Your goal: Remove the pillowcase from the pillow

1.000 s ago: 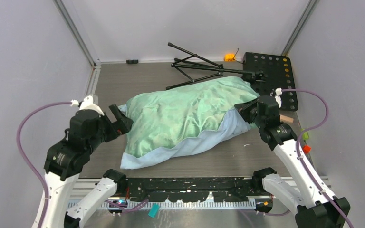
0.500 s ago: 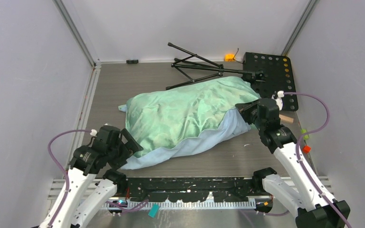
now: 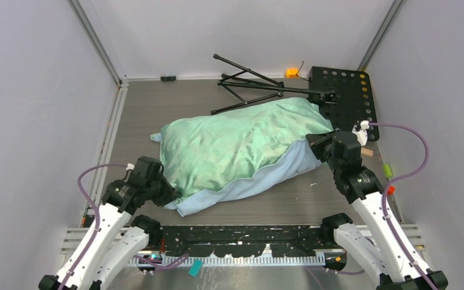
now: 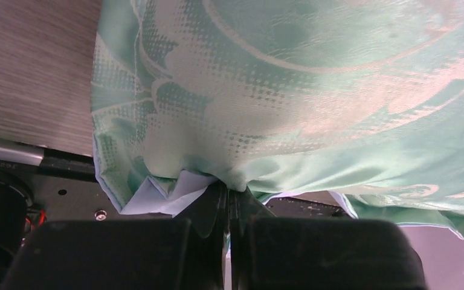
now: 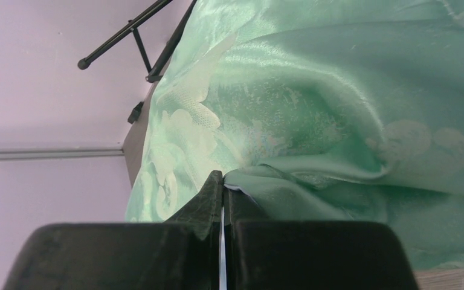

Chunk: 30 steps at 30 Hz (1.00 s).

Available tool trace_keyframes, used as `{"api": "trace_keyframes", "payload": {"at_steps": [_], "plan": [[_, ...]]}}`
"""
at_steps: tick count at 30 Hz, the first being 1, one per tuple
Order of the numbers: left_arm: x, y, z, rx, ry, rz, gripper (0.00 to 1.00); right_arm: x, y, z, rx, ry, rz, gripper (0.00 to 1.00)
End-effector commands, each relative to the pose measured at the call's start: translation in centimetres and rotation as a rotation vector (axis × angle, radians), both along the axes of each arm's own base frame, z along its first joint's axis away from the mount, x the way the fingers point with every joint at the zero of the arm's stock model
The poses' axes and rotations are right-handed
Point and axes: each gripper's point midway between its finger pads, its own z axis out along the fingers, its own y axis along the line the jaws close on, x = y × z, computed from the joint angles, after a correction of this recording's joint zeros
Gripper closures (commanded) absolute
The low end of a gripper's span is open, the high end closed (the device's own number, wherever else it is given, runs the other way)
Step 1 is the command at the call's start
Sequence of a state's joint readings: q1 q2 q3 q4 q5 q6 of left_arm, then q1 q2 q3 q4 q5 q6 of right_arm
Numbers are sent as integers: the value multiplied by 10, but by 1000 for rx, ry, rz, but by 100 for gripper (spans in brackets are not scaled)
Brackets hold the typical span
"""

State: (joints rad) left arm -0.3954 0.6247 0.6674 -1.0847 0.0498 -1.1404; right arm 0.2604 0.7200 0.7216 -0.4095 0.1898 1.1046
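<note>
Left gripper [image 4: 227, 196] clamped shut on pillowcase [image 3: 241, 145] at near-left corner, mint fabric bunched between jaws. Right gripper [image 5: 222, 181] pinching fold of same fabric at right end. I see grey table [image 3: 139, 115], pillowcase across middle, mint face up, blue edge along near side, bulging; pillow itself hidden inside. Folded black tripod [image 3: 248, 84] just behind.
</note>
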Motion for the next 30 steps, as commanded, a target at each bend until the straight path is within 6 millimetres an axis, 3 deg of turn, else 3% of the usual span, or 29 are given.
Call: {"api": "trace_keyframes", "payload": {"at_steps": [1, 5, 12, 15, 19, 24, 30], "plan": [[44, 6, 50, 68, -211, 1, 100, -3, -21, 19, -74, -53, -81, 100], [72, 27, 115, 204, -365, 22, 100, -5, -33, 42, -135, -95, -113, 100], [104, 60, 242, 372, -665, 108, 100, -13, -49, 120, -273, -201, -125, 100], [109, 70, 289, 405, -758, 157, 100, -15, -43, 161, -251, -266, -97, 100], [115, 93, 341, 527, -841, 221, 100, -23, -21, 214, -130, -299, -6, 100], [121, 132, 371, 778, -777, 328, 100, -27, 1, 225, 77, -226, 40, 100], [131, 151, 364, 901, -672, 367, 100, -41, 14, 217, 259, -134, 54, 100]]}}
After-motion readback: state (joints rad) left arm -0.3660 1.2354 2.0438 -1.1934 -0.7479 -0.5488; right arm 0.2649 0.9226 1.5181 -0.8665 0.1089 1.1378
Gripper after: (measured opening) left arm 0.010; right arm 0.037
